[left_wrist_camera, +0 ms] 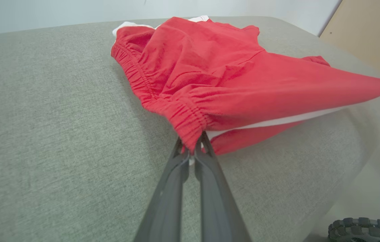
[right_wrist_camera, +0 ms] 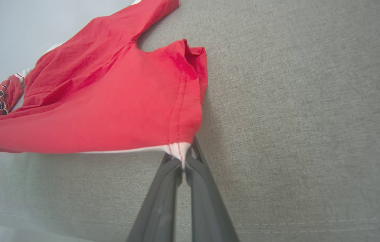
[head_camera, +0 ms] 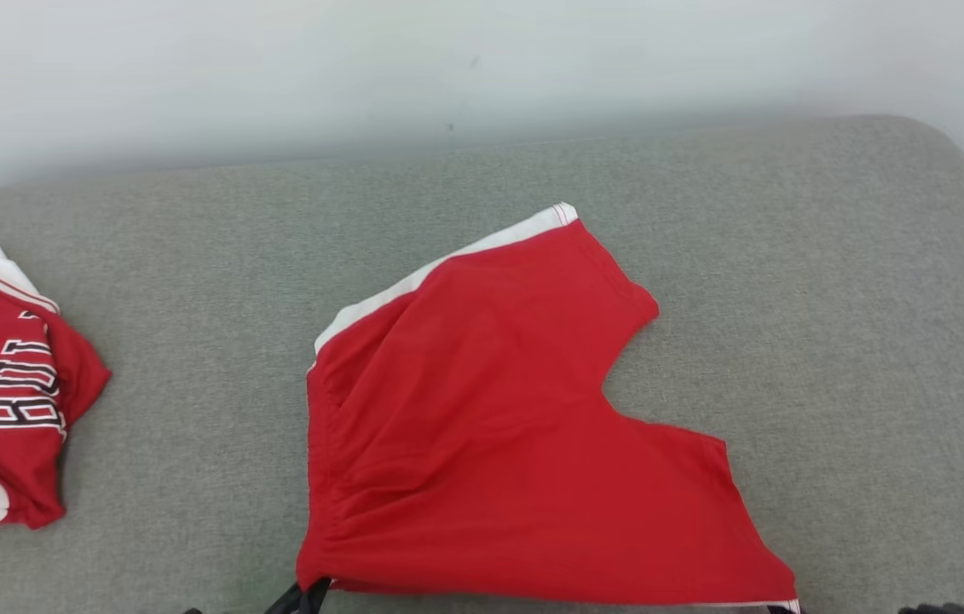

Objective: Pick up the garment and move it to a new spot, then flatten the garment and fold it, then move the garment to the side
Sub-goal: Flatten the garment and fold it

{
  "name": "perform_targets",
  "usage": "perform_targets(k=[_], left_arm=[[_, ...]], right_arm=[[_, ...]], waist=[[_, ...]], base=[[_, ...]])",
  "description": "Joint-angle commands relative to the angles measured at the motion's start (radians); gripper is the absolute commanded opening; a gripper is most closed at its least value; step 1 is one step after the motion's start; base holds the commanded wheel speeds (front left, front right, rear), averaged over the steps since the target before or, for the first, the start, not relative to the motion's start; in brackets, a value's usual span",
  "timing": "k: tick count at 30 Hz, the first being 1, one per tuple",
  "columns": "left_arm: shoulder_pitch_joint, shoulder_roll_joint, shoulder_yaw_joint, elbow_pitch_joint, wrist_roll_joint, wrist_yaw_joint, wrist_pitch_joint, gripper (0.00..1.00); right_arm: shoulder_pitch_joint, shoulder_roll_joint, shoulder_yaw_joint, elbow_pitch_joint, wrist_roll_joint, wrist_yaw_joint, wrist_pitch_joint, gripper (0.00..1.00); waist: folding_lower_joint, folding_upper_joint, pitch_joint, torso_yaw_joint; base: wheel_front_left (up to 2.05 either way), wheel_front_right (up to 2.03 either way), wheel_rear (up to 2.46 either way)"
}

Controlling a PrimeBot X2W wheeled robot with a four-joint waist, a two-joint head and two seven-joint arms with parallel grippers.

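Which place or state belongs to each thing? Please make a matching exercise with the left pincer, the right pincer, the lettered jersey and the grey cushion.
Things:
1. left pincer
2. right pincer
3. lettered jersey
4. grey cushion

Places or states:
a. lies left of the red shorts, apart from them
b. shut on the shorts' leg hem corner
c. lies under both garments
d. shut on the shorts' elastic waistband

Pairs: 1-d, 2-b, 3-a, 4-c.

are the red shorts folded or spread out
Spread out: red shorts lie open with both legs apart; left gripper pinches the waistband, right gripper a leg hem.
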Motion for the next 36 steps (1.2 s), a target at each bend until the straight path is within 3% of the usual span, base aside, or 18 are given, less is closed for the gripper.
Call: perform_targets(k=[1,9,23,36], left_arm=[[0.013,0.004,0.005,-0.002,0.011,-0.003,-0.003,0.0],[-0.007,-0.05,-0.013,0.005,0.061,-0.033,-0.003,0.0],[-0.085,-0.15,0.026,-0.008,0.121,-0.093,-0.003,0.0],[-0.298,-0.21,0.05,0.062,0.068,-0.101,-0.003,0.0]], right_arm=[[0.011,0.009,-0.005,-0.006,-0.003,-0.002,0.004,0.0],[-0.025,0.053,-0.088,-0.051,-0.024,-0.002,0.039,0.0],[-0.273,-0.025,-0.165,-0.017,0.001,-0.002,0.105,0.0],[-0.651,-0.111,-0.058,0.183,-0.022,-0.002,0.158,0.0]], waist=[[0.0002,0.0002,-0.008,0.012],[0.0002,0.0002,0.012,0.032],[0.0002,0.0002,0.025,0.107],[0.0002,0.0002,0.113,0.162]], base=[[0.0,0.0,0.0],[0.0,0.0,0.0],[0.0,0.0,0.0],[0.0,0.0,0.0]])
